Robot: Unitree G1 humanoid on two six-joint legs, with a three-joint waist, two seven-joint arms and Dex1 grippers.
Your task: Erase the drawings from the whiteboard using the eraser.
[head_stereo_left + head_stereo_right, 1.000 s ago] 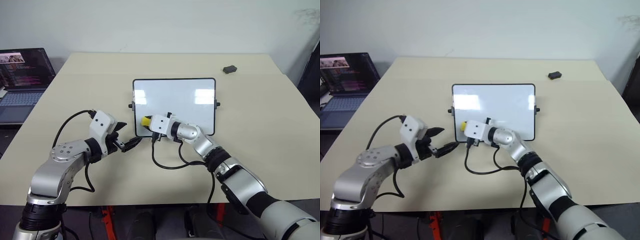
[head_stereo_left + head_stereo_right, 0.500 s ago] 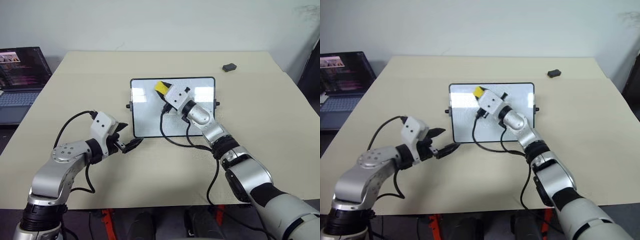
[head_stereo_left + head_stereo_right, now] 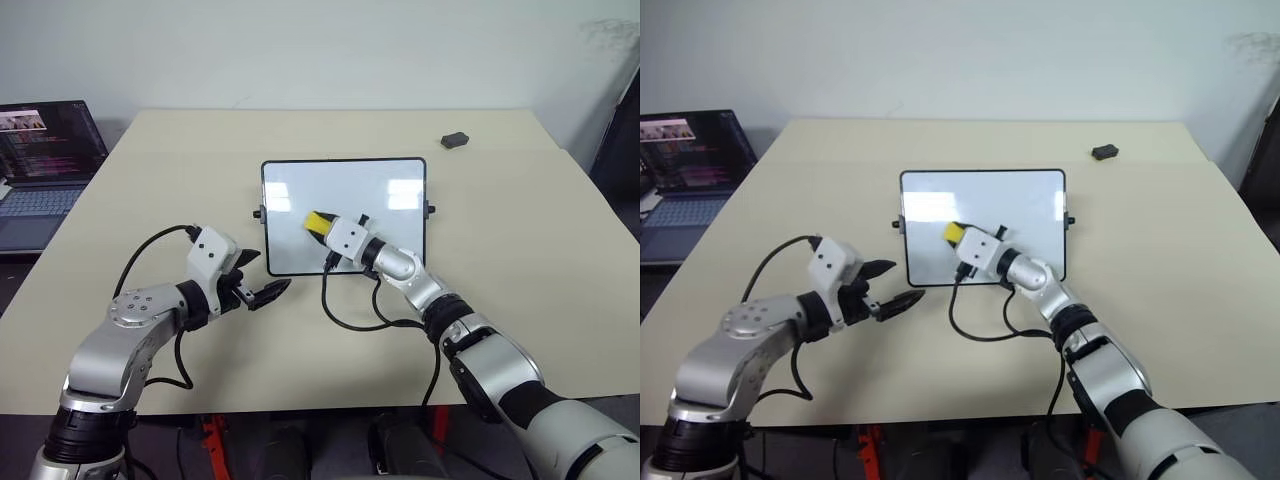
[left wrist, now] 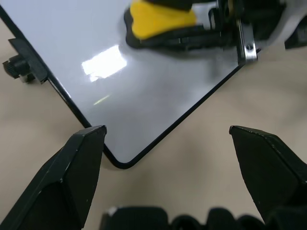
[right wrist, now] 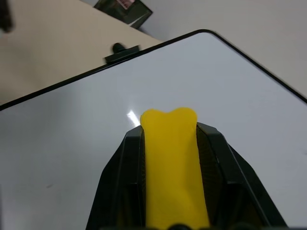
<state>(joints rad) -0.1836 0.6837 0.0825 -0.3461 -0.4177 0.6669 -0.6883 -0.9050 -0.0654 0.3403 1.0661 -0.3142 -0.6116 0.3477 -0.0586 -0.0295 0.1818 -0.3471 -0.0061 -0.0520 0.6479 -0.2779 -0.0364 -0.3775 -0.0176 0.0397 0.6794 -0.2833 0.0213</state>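
While the small rectangular glossy white whiteboard with thin black frame [image 3: 343,215] lies flat near the middle of the pale beige desk [image 3: 520,250], the right tool [image 3: 322,222] rests over its lower middle part, fingers clamped tight on the small oblong eraser with yellow top and dark underside [image 3: 320,221]. In the right wrist view the yellow block [image 5: 171,158] sits squeezed between the two black fingers [image 5: 122,187], its free end pointing across the white surface. Whether the dark underside presses on the board or hangs just above it cannot be told.

Left tool [image 3: 266,293]: black fingers spread wide, holding nothing, poised just off the board's near left corner [image 4: 120,160] over bare desk, touching neither.

Board surface: clean and shiny where visible, with bright window reflections; small black knobs on both short sides.

Other items: small dark grey lump [image 3: 456,139] at the far right of the desk, well apart from the board; open laptop with lit screen [image 3: 45,140] beyond the desk's left edge.
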